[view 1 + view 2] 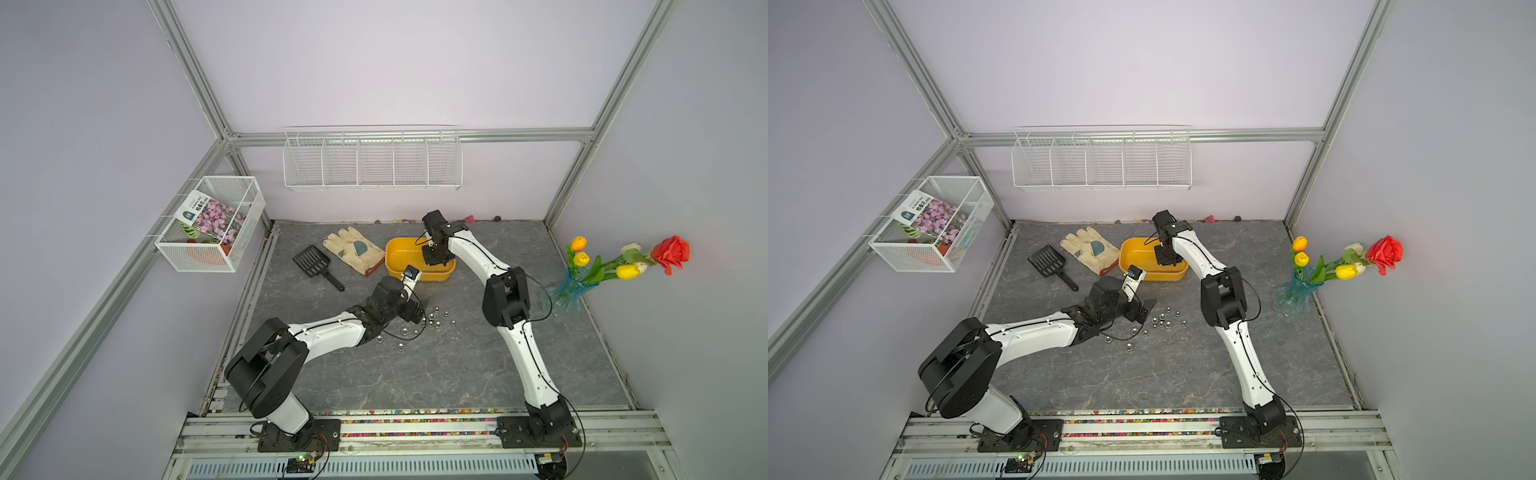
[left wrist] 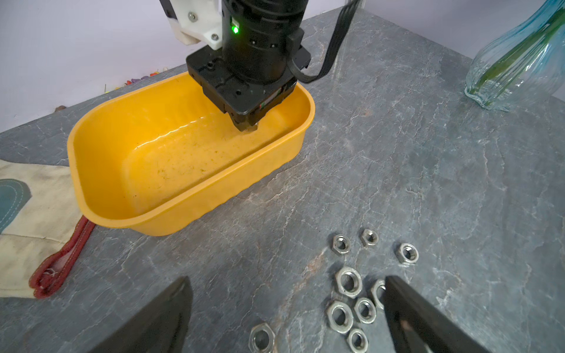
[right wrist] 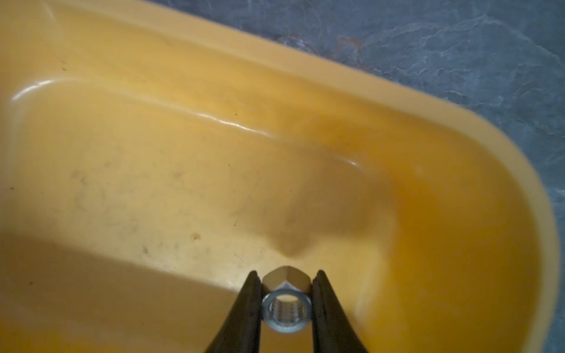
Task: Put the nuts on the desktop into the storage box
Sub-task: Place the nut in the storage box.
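Right wrist view: my right claw (image 3: 287,273) is pinched onto one nut (image 3: 286,308), bore facing the camera, over the floor of the storage box (image 3: 458,214) by its rounded end. I judge that letting go straight down should land it inside. Farther off, my left claw (image 2: 287,279) gapes wide and empty above the loose nuts (image 2: 348,281), clustered on the worktop (image 2: 428,183) off the box's long side.

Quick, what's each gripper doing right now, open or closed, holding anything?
Left gripper: open, empty, over the loose nuts on the desktop.
Right gripper: shut on a nut, over the storage box.
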Tool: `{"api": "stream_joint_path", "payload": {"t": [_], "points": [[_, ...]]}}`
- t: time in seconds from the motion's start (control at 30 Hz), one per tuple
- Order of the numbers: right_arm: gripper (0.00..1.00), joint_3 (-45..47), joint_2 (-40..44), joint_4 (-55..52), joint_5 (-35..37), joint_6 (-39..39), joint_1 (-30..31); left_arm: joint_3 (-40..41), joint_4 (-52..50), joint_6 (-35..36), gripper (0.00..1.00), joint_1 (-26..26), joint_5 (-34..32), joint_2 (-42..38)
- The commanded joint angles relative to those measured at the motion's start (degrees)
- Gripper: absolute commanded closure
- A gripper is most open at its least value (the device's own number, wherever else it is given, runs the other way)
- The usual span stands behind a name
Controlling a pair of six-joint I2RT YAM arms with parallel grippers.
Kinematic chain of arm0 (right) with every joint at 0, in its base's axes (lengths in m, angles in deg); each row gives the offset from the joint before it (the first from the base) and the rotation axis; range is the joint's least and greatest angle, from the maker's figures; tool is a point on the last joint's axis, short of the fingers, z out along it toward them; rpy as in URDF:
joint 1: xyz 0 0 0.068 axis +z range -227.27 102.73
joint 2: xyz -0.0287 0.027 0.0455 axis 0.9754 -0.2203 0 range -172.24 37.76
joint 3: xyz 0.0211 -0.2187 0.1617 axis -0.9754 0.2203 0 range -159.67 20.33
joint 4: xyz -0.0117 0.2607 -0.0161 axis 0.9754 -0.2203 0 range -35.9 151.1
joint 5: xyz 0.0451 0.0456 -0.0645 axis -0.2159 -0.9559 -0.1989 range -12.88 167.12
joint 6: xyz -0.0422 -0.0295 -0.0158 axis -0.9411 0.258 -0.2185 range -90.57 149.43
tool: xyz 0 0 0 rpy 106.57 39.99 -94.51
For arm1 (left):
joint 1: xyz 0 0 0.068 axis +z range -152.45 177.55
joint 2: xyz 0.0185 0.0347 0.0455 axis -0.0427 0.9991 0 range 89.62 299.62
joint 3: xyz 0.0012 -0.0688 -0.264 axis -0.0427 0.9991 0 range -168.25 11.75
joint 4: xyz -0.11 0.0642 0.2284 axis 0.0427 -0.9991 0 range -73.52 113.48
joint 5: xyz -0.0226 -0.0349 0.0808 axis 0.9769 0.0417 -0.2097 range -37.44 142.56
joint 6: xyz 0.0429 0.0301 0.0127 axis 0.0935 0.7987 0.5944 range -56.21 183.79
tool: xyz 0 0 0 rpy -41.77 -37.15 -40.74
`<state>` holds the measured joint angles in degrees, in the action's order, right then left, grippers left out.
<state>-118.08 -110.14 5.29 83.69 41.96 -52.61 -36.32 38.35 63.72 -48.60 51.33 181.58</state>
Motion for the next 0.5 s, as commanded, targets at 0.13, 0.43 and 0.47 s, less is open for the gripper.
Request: {"api": "stream_joint_path", "payload": {"t": [0.13, 0.43, 0.47], "points": [[0.9, -2.74, -3.37, 0.09, -1.29, -0.84, -0.36, -2.41, 0.08, 1.65, 0.01, -0.24, 0.71, 1.19], [0.73, -2.14, -4.27, -0.31, -1.56, -0.65, -0.34, -2.44, 0.17, 1.89, 0.01, -0.24, 0.97, 2.05], [0.69, -1.89, -4.25, -0.28, -1.53, -0.67, -0.35, -2.38, 0.23, 1.84, 0.01, -0.22, 1.06, 2.04]]}}
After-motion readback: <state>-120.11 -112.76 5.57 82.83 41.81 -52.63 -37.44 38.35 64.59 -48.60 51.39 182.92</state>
